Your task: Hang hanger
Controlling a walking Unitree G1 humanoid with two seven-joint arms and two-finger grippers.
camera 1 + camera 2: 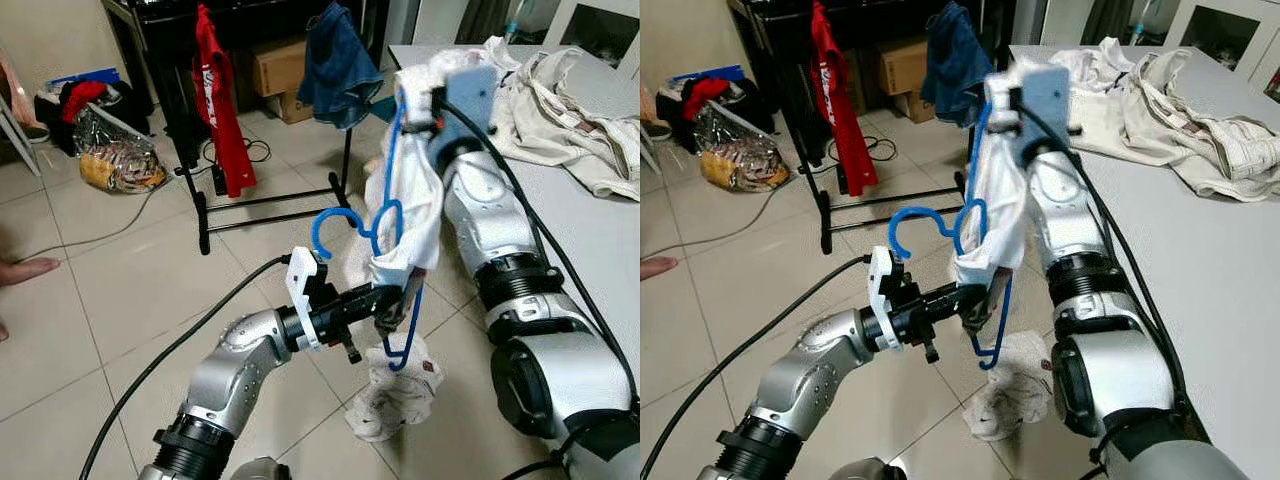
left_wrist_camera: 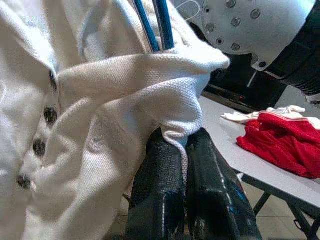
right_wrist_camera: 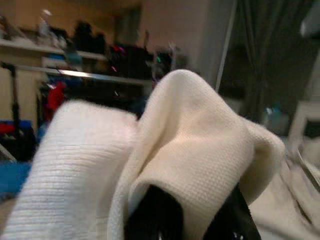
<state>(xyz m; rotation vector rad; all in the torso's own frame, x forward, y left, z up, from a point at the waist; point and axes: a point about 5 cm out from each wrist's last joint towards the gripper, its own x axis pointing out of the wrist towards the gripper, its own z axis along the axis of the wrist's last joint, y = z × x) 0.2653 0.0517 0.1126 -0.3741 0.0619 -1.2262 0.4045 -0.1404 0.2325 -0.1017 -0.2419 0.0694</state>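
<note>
Tiled floor (image 1: 90, 300) and a black clothes rack (image 1: 200, 200) lay ahead, while the left gripper (image 1: 392, 305) pinched the white shirt (image 1: 415, 215) and the right gripper (image 1: 425, 100), fingers clamped on cloth, held it up with the blue hanger (image 1: 345, 222) inside, ready to hang.

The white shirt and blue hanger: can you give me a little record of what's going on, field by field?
Held item: white shirt on a blue hanger
Left gripper: shut on the white shirt's fabric, low down
Right gripper: shut on the white shirt, up high
Shirt's lower end: clear of the tiled floor
Clothes rack: behind, holding a red garment and a blue garment
Table: pale clothes piled on it
</note>
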